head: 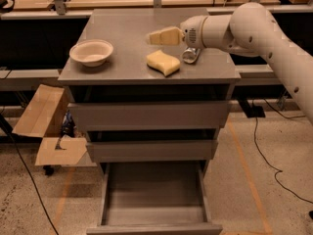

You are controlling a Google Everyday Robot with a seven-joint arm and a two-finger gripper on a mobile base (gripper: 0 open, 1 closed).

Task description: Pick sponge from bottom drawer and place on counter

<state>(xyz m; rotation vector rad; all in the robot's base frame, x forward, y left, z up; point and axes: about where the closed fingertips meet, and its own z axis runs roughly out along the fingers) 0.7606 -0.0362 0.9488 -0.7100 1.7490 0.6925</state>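
The pale yellow sponge (163,62) lies on the grey counter (127,38), right of middle near the front edge. My gripper (155,36) hovers just above and behind it, its pale wedge fingers (166,35) pointing left, with nothing between them. The bottom drawer (154,199) is pulled out and shows an empty tray.
A white bowl (91,51) sits on the counter's left side. A small metal can (190,55) lies on the counter under my wrist, right of the sponge. Cardboard box flaps (46,126) lie on the floor at the left. Cables run across the floor at the right.
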